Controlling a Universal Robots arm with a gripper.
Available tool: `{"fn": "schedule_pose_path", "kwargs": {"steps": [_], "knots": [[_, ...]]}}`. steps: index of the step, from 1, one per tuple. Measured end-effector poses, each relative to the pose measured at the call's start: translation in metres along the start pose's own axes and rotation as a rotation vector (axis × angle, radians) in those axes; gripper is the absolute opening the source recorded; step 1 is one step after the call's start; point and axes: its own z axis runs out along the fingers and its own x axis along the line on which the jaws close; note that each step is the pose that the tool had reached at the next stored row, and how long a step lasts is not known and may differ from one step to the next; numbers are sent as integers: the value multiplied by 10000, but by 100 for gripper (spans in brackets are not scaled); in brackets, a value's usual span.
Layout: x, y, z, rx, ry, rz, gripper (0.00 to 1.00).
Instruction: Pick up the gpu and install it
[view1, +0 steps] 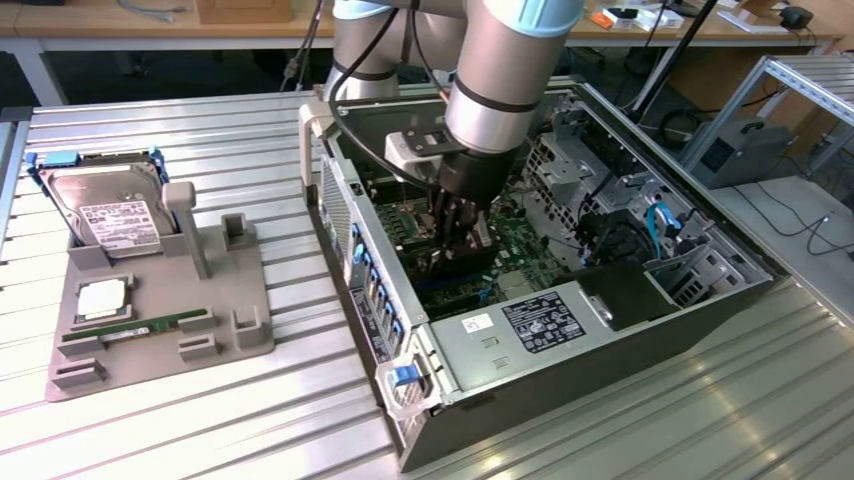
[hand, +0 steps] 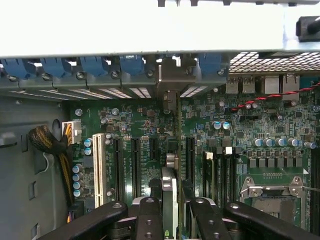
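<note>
I see my tool (hand: 170, 210) partly open at the gpu (hand: 170, 192), just above the motherboard (hand: 240, 130) slots inside the open computer case (view1: 694, 300), which occupies the surface's (view1: 200, 430) middle.

labels present, no text legible

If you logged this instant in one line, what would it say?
pincer: partly open at gpu | place: inside computer case, above motherboard | hard drive: on holder
</note>
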Motion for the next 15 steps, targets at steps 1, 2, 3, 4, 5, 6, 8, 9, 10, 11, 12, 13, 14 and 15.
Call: {"fn": "schedule_pose_path", "kwargs": {"steps": [1,2,3,4,5,6,8,9,10,11,12,13,14,15], "knots": [[0,0,7,1,-2,0,27],[-1,-1,13,1,-3,0,27],[0,-1,20,0,0,0,27],[0,0,23,-1,2,0,27],[0,0,25,-1,3,0,27],[0,0,25,-1,2,0,27],[0,-1,26,0,0,0,27],[-1,-1,27,1,-1,0,27],[-1,-1,27,1,-1,0,27],[-1,-1,27,1,-3,0,27],[-1,-1,28,2,-4,0,27],[-1,-1,28,2,-4,0,33],[-1,-1,28,1,-3,0,40],[-1,-1,27,1,-1,0,45]]}}
